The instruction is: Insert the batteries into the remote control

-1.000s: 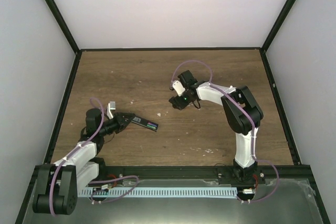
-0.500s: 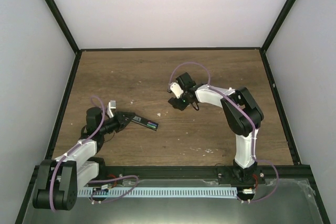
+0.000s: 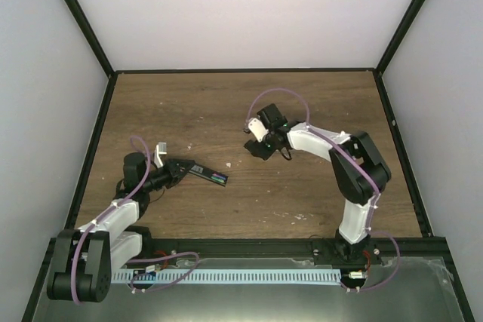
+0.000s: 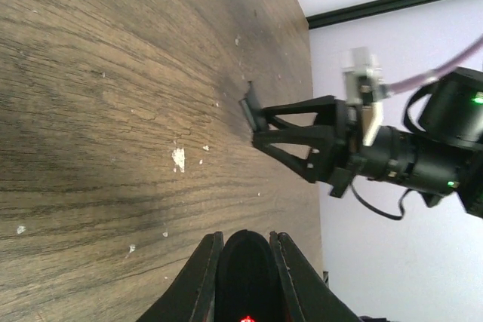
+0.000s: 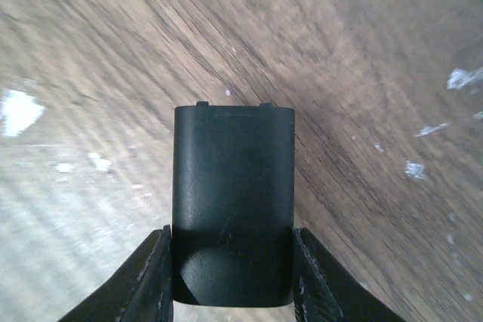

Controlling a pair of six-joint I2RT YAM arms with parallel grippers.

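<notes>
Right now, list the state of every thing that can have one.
remote control: in left claw, uncovered
batteries: both seated in the remote control
battery cover: off the remote control, in right claw
left claw: shut on remote control
right claw: shut on battery cover

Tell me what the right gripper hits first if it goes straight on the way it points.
The brown wooden tabletop. The right gripper angles down at it, and the flat black plastic cover clamped in its fingers leads, so the cover's far edge likely lands first; the gap looks tiny.
</notes>
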